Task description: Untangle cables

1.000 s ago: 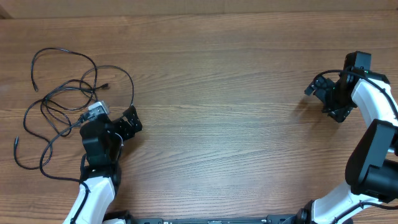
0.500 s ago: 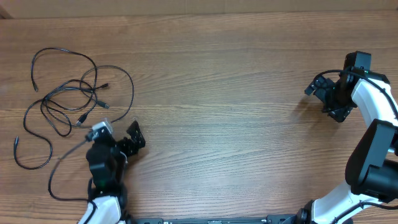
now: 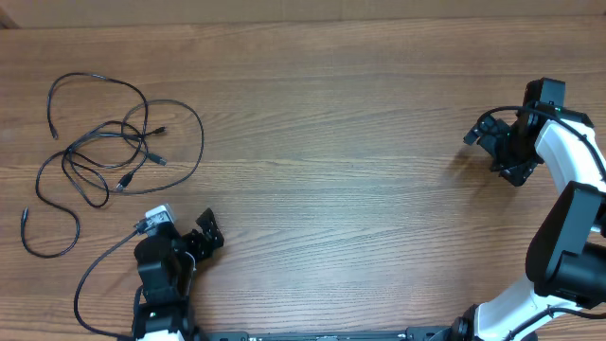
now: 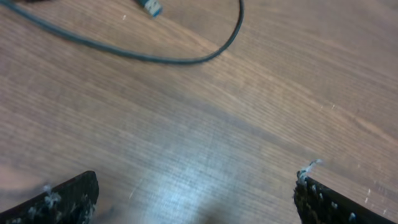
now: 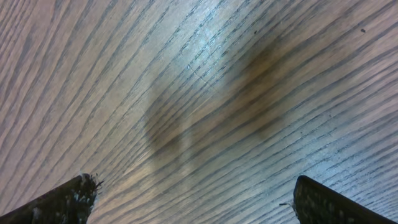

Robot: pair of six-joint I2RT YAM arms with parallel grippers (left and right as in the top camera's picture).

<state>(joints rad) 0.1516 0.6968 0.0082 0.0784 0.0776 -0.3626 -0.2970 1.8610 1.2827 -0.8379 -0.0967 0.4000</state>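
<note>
Left arm (image 3: 159, 284), lower left of frame: white shell links, black joints, grey-white block at wrist, thin black wire (image 3: 85, 275) looping off wrist.
Right arm (image 3: 566, 156), right edge: same white-and-black build, bulky black joint housing.
Left gripper (image 4: 196, 202): black fingers (image 4: 65, 200), pale fuzz on tips.
Right gripper (image 5: 193, 199): same.

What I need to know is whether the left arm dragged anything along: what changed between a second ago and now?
The left gripper pulled back from the edge of the cables toward its own base, open and empty; it took hold of nothing. The cables lie in the same tangle as before, and the right gripper stayed open and in place on the other side.
</note>
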